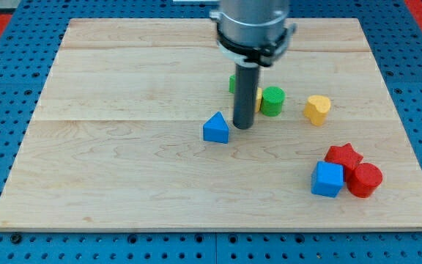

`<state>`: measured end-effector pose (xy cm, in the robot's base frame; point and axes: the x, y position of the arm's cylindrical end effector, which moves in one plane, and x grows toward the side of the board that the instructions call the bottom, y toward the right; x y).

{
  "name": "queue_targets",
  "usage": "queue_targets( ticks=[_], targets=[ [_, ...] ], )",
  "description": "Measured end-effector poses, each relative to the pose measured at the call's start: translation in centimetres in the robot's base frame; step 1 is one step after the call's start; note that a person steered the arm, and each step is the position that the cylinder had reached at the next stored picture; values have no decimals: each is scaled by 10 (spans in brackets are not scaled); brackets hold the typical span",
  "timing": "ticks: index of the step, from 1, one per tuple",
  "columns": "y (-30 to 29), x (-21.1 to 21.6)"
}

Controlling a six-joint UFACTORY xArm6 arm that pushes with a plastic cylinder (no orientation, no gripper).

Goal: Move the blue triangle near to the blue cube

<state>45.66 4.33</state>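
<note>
My tip [242,126], a bare rod with nothing to open or close, sits just right of the blue triangle [216,128]. The blue cube [327,179] lies well to the triangle's lower right. I judge the tip should first circle to the triangle's upper left, then push steadily toward the cube.

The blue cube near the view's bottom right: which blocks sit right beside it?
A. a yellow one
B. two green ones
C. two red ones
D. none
C: the blue cube has a red star just above it and a red cylinder to its right.

triangle [216,128] just left of my tip [242,126], cube [327,179] lower right
</note>
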Motion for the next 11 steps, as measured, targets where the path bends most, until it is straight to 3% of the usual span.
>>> queue_targets(
  ticks=[1,3,6,8,11],
  targets=[
    [-83,-24],
    [-141,-18],
    [34,26],
    [-20,52],
    [22,49]
  ],
)
